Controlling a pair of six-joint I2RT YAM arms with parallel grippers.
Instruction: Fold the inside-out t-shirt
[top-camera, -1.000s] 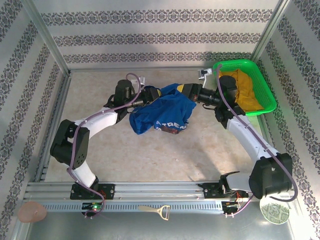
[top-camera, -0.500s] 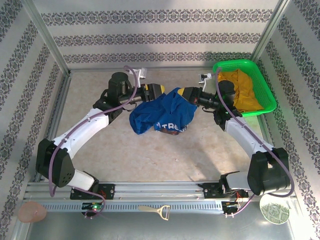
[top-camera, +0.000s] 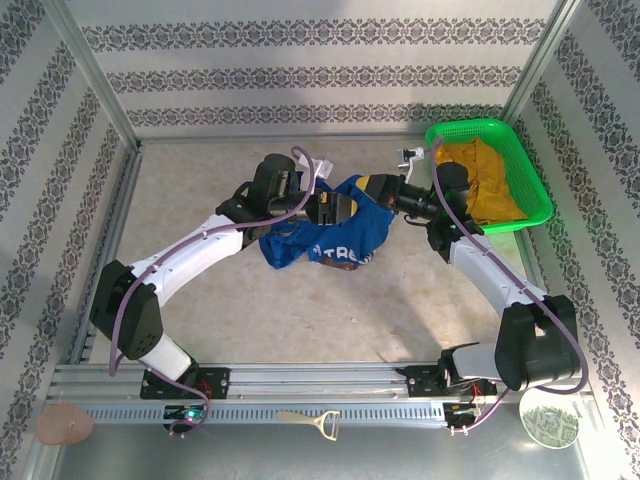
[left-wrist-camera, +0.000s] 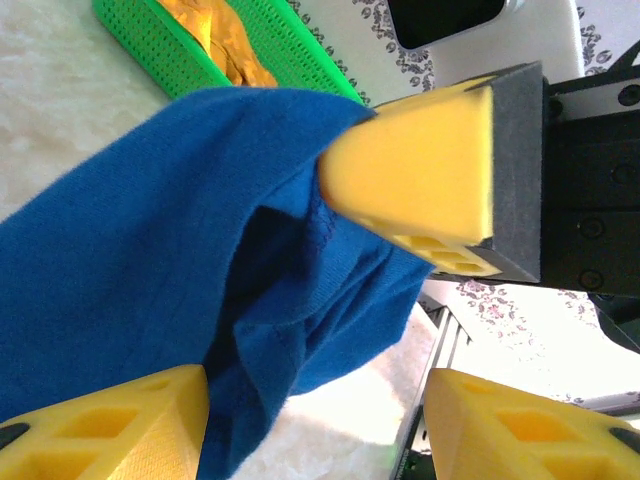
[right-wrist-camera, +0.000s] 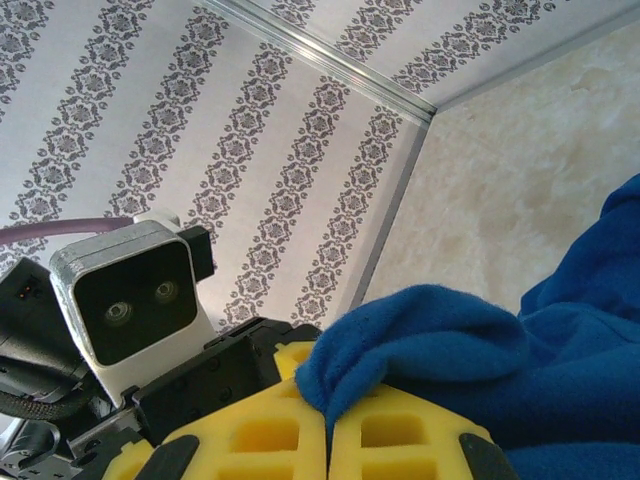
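Left gripper swung in beside right gripper, jaws wide around t-shirt hem; right gripper pinched cloth. Risk: left grabbing bunched layers, twisted fold.

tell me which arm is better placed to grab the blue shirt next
Left, probably. The left tool is open with t-shirt cloth between its fingers, so it need only close. The right tool is shut on a fold, holding it up.

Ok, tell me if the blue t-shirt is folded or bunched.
Bunched, not folded: the blue t-shirt is crumpled, one edge pinched in the shut right hand; the left hand is open.
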